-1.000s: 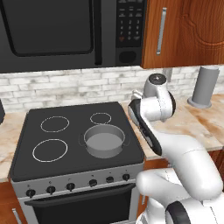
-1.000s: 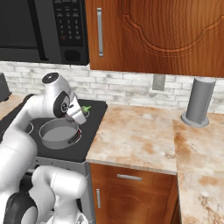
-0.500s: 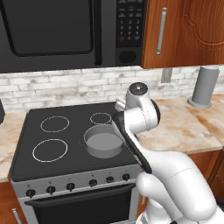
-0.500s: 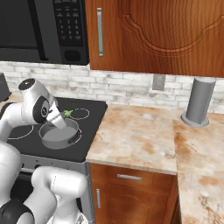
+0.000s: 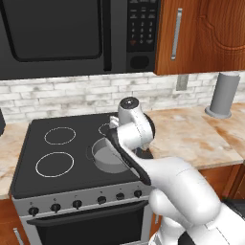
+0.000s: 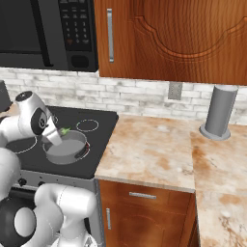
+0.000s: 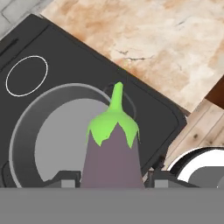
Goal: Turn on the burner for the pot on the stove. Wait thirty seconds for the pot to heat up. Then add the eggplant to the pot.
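I'm on the last leg as far as I can judge: the eggplant (image 7: 113, 151) is in the claw (image 7: 111, 179), the two dark fingertips pinching its purple body from either side, jaws closed down to roughly the width of the fruit and nothing else in them. In the hand view it hangs over the near rim of the pot (image 7: 33, 131), partly above the grey floor and partly above the rim, not touching either. In the right base view the green stem shows just over the pot (image 6: 67, 147), which sits on the front right ring of the stove (image 6: 103, 144). A red glow shows at the pot's edge there, so I read the burner as on; the wait I can't check from here. The pot is empty inside, so what's left is lowering or releasing the eggplant into it. Orientation: its long axis lies across the claw's approach line, cut end back between the fingers, green cap and stem pointing away from the hand toward the back of the stove and the counter (image 7: 175, 48). I'd nudge a bit more over the pot's centre before opening, since it's close to the rim.
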